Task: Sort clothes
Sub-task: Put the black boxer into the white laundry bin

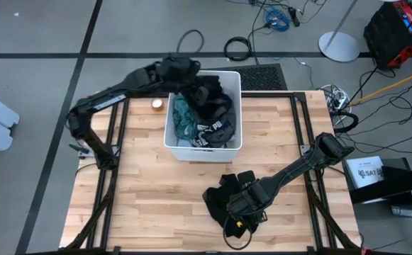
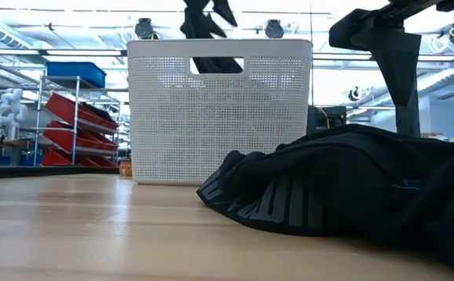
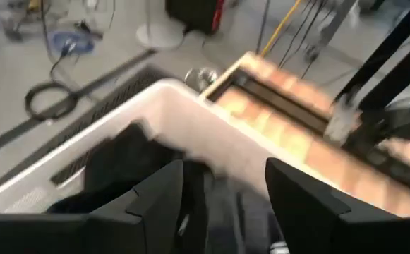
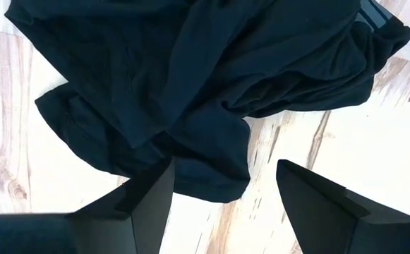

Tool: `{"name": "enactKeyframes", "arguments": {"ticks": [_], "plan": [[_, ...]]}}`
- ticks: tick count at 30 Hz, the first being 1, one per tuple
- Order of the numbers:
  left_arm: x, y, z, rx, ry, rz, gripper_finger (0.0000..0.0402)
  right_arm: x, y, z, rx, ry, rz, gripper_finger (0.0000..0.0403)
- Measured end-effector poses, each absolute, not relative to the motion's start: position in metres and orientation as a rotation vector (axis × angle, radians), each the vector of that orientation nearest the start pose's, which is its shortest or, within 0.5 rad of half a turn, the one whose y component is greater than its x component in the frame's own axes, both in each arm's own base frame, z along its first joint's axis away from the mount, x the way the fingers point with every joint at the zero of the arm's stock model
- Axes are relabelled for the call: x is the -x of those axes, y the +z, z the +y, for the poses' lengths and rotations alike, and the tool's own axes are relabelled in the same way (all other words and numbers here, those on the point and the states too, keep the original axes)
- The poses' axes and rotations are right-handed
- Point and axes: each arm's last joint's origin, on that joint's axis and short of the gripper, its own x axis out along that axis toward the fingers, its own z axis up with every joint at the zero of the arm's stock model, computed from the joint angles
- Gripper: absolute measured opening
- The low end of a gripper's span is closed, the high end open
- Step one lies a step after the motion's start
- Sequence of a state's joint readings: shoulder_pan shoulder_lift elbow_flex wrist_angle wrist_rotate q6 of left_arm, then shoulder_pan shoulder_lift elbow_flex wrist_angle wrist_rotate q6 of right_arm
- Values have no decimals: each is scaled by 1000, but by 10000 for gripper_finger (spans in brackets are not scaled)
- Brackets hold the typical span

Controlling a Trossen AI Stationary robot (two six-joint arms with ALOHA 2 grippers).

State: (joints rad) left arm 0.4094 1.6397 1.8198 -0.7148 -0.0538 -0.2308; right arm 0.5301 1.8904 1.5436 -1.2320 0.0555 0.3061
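Observation:
A white perforated bin (image 1: 228,83) stands at the table's far middle. It holds a teal green piece (image 1: 183,117) and black pieces (image 1: 213,106) with white print. My left gripper (image 3: 222,204) is open above the bin's far part, over black cloth (image 3: 120,166); it shows in the high view (image 1: 188,76). A black garment (image 1: 221,200) lies crumpled on the table near the front edge, and it also shows in the low view (image 2: 344,191). My right gripper (image 4: 222,194) is open just above that garment's edge (image 4: 205,176), fingers pointing down.
A small round object (image 1: 157,105) lies on the table left of the bin. Bare wood (image 1: 142,191) stretches left of the black garment. Black frame rails (image 1: 306,127) run along the table's sides. Cables and a stand base lie on the floor beyond the far edge.

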Motion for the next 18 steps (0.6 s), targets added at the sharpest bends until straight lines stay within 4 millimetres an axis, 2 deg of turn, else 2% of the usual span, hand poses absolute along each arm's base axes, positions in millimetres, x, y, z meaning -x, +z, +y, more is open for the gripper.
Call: {"name": "enactKeyframes", "arguments": {"ticks": [4, 12, 15, 18], "plan": [[-316, 441, 130, 303, 490, 357, 212, -305, 231, 177, 217, 133, 1547, 238], [-335, 471, 118, 203, 435, 19, 212, -305, 231, 177, 196, 113, 1548, 238], [-338, 481, 120, 201, 540, -131, 212, -305, 231, 178, 197, 115, 1548, 238], [-335, 491, 121, 289, 712, -302, 212, -305, 231, 178, 197, 115, 1549, 238]]}}
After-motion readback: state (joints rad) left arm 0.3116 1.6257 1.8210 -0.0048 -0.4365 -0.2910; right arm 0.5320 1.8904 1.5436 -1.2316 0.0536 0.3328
